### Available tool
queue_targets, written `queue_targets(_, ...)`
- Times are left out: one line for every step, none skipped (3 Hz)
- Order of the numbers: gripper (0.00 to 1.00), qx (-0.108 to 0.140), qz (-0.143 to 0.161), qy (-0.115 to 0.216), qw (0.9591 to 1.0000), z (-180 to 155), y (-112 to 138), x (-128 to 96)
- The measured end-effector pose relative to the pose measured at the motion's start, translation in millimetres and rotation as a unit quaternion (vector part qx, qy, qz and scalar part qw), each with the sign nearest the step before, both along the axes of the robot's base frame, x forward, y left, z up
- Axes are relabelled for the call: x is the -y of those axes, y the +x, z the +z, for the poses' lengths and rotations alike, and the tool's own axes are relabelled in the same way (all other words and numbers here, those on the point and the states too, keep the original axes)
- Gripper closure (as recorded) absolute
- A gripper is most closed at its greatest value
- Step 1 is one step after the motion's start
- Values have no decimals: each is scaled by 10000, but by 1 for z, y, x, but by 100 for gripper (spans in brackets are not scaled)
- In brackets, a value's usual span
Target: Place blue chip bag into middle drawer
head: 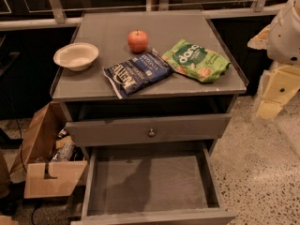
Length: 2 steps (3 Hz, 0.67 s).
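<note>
The blue chip bag (pixel 137 72) lies flat on the grey cabinet top (pixel 164 29), near its front edge, with white "Kettle" lettering facing up. The middle drawer (pixel 147 184) is pulled out below, and its flat grey floor holds nothing. My gripper (pixel 273 102) hangs at the right edge of the view, beside the cabinet's right side and above the level of its top. It is well apart from the bag and holds nothing that I can see.
A red apple (pixel 138 41) sits just behind the bag, a green "dang" snack bag (pixel 197 61) lies to its right and a white bowl (pixel 76 56) to its left. A drawer front with a round knob (pixel 151 133) sits above the open drawer. Cardboard boxes (pixel 47 158) stand on the floor at left.
</note>
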<state>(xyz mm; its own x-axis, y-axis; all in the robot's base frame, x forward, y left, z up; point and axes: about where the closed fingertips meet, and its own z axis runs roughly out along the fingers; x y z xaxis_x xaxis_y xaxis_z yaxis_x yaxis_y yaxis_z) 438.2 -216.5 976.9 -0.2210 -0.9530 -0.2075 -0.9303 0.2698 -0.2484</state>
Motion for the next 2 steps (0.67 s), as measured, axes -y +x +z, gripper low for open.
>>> queue_targets(0,1,3,1,10000,0,0,0)
queue_targets(0,81,399,116,9991,1,19,-19)
